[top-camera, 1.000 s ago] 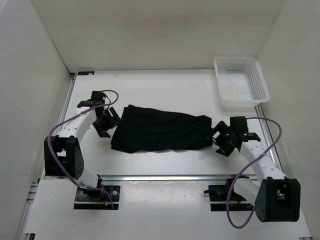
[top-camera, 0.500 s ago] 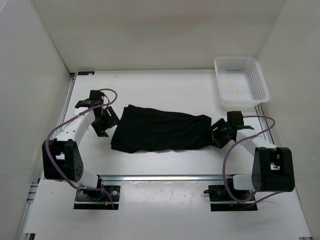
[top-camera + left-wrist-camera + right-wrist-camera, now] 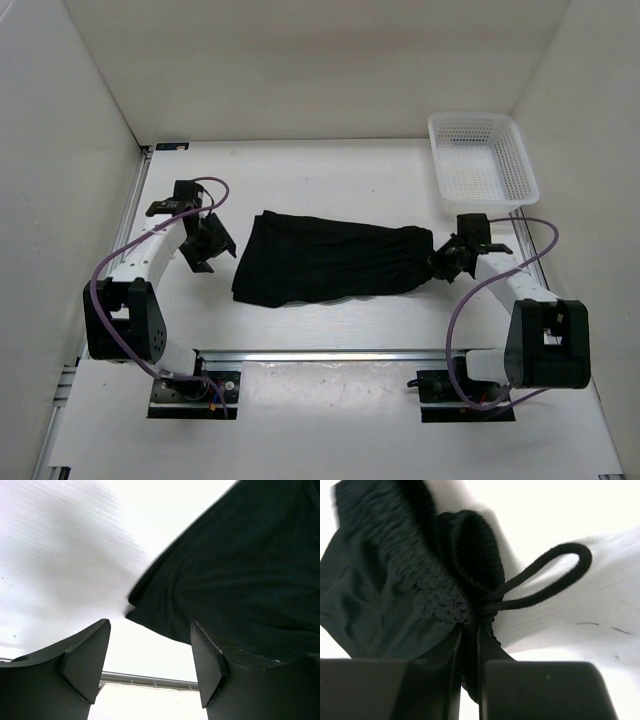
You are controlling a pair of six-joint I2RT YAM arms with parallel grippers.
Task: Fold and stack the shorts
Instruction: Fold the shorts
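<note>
From above, the black shorts lie spread long on the white table, filling the space between the two pincers. The right pincer meets the waistband end. The left pincer sits just off the leg-hem end and does not touch it. A white mesh basket stands beyond the right pincer, apart from it. The left wrist view adds what the overhead cannot show: the left pincer is spread wide and empty, with a hem corner of the shorts on the table just ahead of its gap. In the right wrist view, the right pincer is pinched narrow on the gathered elastic waistband of the shorts. A drawstring loop flops free just ahead of it and to one side. The cloth looks light, thin and limp, likely to drape and slide rather than hold a shape. I judge the ribbed waistband and the hem corners the surest places to grip, and the loose string one to avoid.
</note>
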